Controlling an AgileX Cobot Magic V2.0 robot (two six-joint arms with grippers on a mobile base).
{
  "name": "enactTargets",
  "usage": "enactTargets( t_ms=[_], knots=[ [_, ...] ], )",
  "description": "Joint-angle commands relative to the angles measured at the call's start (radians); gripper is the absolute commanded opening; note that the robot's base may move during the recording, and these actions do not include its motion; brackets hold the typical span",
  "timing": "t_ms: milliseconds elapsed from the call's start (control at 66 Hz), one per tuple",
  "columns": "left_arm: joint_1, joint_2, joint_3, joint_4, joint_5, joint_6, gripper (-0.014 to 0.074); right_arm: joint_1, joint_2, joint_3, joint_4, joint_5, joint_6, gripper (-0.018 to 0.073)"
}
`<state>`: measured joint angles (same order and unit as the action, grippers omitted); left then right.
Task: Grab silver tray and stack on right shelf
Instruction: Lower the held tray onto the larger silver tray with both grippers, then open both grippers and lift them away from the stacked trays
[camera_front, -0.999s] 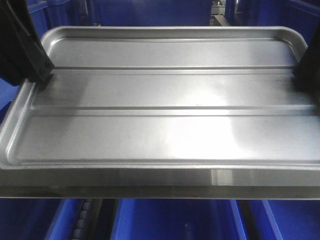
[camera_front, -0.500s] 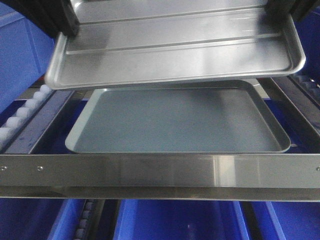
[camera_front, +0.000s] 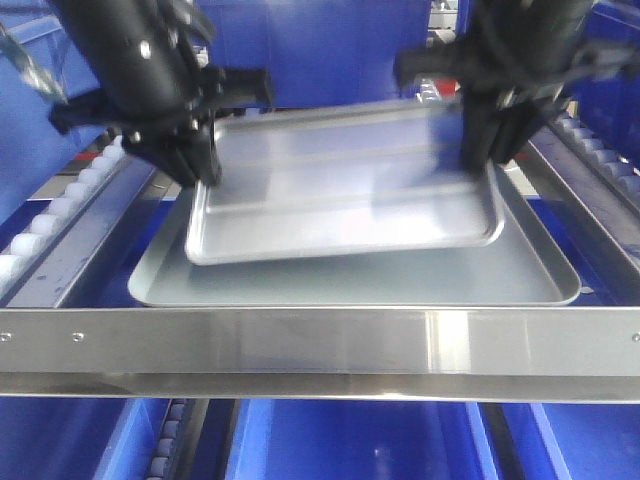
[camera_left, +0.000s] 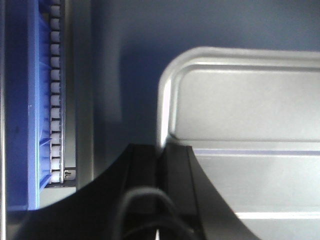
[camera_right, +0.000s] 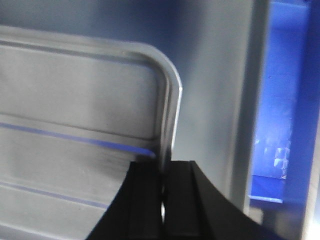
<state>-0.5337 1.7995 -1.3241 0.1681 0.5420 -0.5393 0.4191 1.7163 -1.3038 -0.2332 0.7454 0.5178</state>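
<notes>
silver tray (camera_front: 340, 190), long axis left-right, near edge tilted down

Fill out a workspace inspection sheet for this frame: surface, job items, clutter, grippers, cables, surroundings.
Surface: shelf straight ahead, polished steel, white rollers along the sides.
Job's things: silver tray held slightly tilted over a larger grey tray lying in the shelf; contact unclear.
Clutter: nothing seen.
Grippers: left gripper and right gripper each pinch a side rim of the silver tray.
Cables: dark loop behind the left gripper.
Surroundings: blue bins below and behind.
</notes>
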Motion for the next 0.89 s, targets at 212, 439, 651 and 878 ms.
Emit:
enactTargets(
  t_ms=[212, 439, 651, 878],
  knots=[
    [0.031, 0.016, -0.094, 0.051, -0.037, 0.001, -0.0092, -0.056, 0.047, -0.035, -0.07, -0.047, -0.018, 0.0059],
    [0.031, 0.02, -0.096, 0.051, -0.031, 0.021, -0.009, -0.061, 0.047, -0.079, -0.071, -0.007, -0.018, 0.0111],
    [0.031, 0.02, -0.096, 0.04, -0.019, 0.021, 0.0194, -0.061, 0.047, -0.141, -0.071, 0.053, -0.018, 0.0463],
    [0.031, 0.02, -0.108, 0.044, 0.011, 0.021, 0.0465, -0.061, 0.046, -0.145, -0.071, 0.068, -0.018, 0.0561]
  ],
)
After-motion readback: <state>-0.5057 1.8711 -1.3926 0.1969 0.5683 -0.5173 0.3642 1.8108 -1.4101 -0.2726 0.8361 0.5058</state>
